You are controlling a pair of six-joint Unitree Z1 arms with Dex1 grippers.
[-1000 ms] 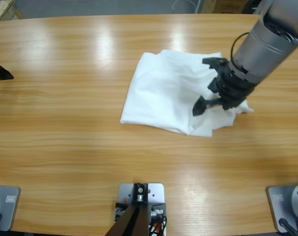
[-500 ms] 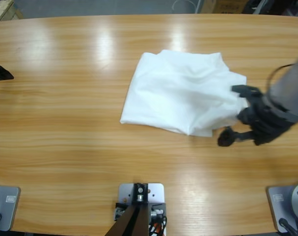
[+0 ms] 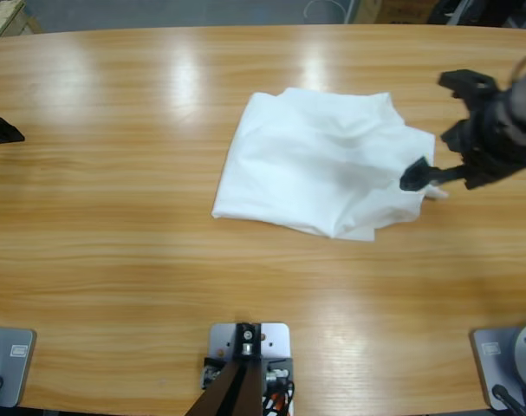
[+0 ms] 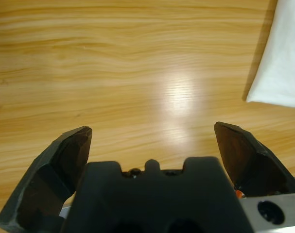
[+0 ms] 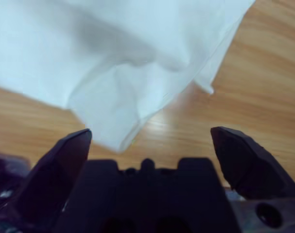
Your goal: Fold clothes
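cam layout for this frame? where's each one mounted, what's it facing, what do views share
High view: fixed above the table, looking down; white T-shirt at centre, right gripper at its right edge, left gripper's tip at the left edge.
Left wrist view: on the left arm, facing bare wood; its fingers are spread, shirt corner at upper right.
Right wrist view: on the right arm, facing the shirt's rumpled edge, fingers spread.
Shared: all three show the shirt.

No legible text, labels, brands or numbers in any view (white T-shirt (image 3: 319, 160) shows plain fabric only).
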